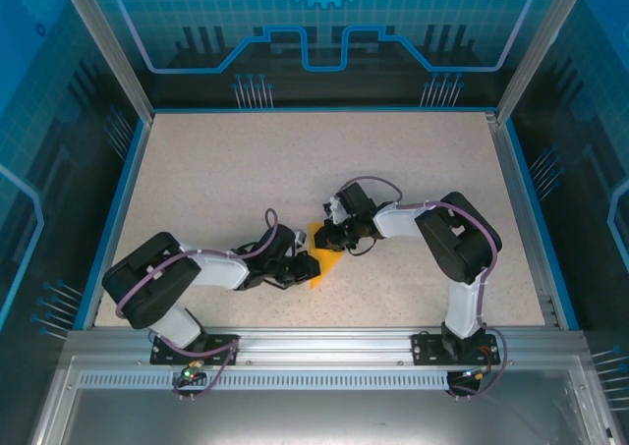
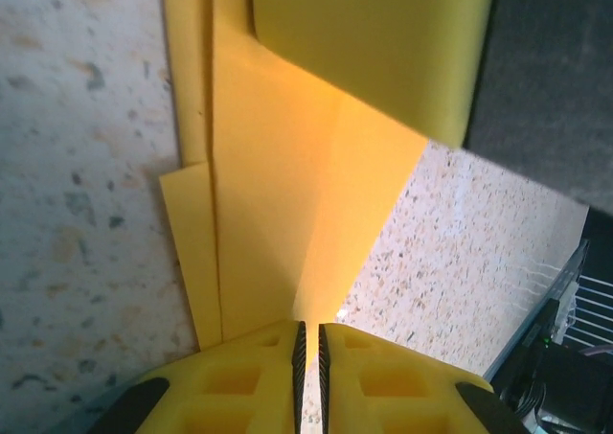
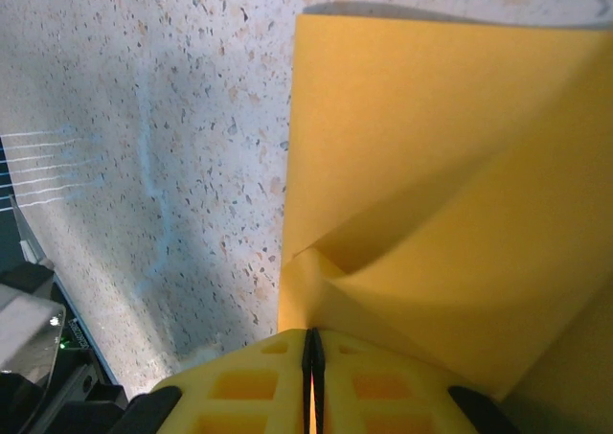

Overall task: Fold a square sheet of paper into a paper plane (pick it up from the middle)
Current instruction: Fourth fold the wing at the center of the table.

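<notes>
The square sheet of paper, orange-yellow and partly folded, lies between the two arms near the table's middle front. My left gripper reaches in from the left and is slightly open at the sheet's near edge. In the left wrist view the paper shows layered folds and runs into the narrow slit of the gripper. My right gripper comes from the right and is shut on a pinched ridge of the paper, which buckles upward just ahead of the gripper.
The speckled table has a blue rim and metal posts at its corners. A yellow finger of the other gripper hangs over the paper's far end in the left wrist view. Both arm bases stand at the near rail.
</notes>
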`<state>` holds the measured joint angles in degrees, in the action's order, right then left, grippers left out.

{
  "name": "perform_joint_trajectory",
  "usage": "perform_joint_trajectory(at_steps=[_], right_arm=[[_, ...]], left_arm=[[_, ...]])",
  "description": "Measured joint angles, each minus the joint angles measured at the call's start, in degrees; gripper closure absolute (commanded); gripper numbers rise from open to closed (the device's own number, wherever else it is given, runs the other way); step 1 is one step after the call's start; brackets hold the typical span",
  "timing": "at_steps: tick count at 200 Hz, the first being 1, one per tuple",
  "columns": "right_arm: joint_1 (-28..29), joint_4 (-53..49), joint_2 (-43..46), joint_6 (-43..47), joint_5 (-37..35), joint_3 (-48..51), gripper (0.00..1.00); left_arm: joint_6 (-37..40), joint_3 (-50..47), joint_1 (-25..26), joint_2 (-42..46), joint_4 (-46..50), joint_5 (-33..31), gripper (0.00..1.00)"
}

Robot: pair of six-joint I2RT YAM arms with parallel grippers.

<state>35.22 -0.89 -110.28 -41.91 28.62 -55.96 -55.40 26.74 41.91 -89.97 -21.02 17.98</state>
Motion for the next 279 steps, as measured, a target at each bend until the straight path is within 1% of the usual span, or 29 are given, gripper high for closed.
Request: perform_joint_trajectory(at_steps=[39,105,129,157,182,201,229,269,279], right_arm=[[0.0,0.0,0.0,0.0,0.1,0.0,0.88],[0.0,0.0,-0.1,0.0,0.1,0.0,0.88],[0.0,0.0,-0.1,0.0,0.2,0.0,0.88],[0.0,0.0,-0.1,0.0,0.2,0.0,0.88],[0.0,0.0,-0.1,0.0,0.2,0.0,0.88],[0.0,0.0,-0.1,0.0,0.2,0.0,0.88],[0.0,0.0,-0.1,0.0,0.2,0.0,0.88],[0.0,0.0,-0.1,0.0,0.2,0.0,0.88],[0.0,0.0,0.0,0.0,0.2,0.0,0.88]], left_arm=[[0.0,-1.6,1.0,2.5,2.3,-0.2,0.83],[0.3,-3.3,1.2,4.8,3.3,0.3,0.83],[1.2,-3.3,1.6,6.0,5.8,0.5,0.83],[1.6,-3.3,2.3,9.4,11.4,0.3,0.83],[1.9,-3.0,2.5,13.5,14.8,-1.5,0.83],[2.0,-2.0,2.5,15.0,14.8,-2.9,0.83],[2.0,0.5,2.5,13.6,13.2,-3.7,0.83],[1.7,3.4,2.5,5.4,9.1,-3.5,0.84],[1.4,3.4,2.5,3.5,8.4,-3.0,0.87]])
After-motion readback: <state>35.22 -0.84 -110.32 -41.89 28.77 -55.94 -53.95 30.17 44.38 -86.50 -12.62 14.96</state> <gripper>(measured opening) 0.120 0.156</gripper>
